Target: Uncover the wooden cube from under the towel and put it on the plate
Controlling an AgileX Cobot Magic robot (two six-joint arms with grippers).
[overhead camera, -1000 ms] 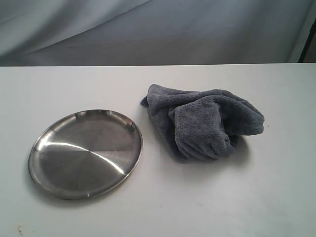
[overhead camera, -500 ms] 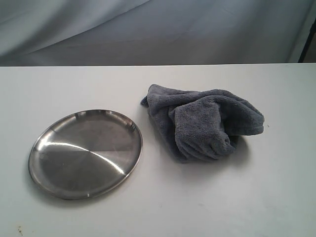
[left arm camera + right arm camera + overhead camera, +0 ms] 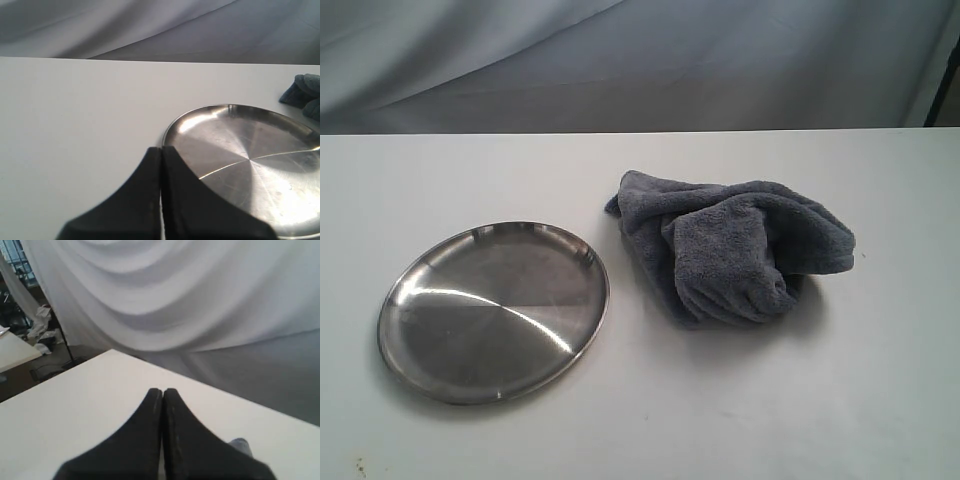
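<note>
- A white table (image 3: 470, 170) carries the whole scene, with the steel plate (image 3: 493, 312) as the fixed mark on it; neither arm shows in the exterior view.
- The plate lies flat, shiny and bare, with nothing on it.
- The blue-grey towel (image 3: 735, 255) sits bunched in a thick heap to the plate's right in the exterior view, near it but not touching, with a strip of bare table between.
- The towel looks soft, plush and light. A pinch on a raised fold along the heap's top edge, on the side away from the plate, should peel it off.
- The left gripper (image 3: 161, 150) has its black fingers pressed together, holding nothing, tips just beside the plate's rim.
- The right gripper (image 3: 162, 391) has its fingers likewise pressed together and empty; no plate appears in its view.
- The wooden cube is nowhere in sight, presumably hidden under the towel beside the plate. Once bared it should be rigid and light, best gripped across two opposite flat faces.
</note>
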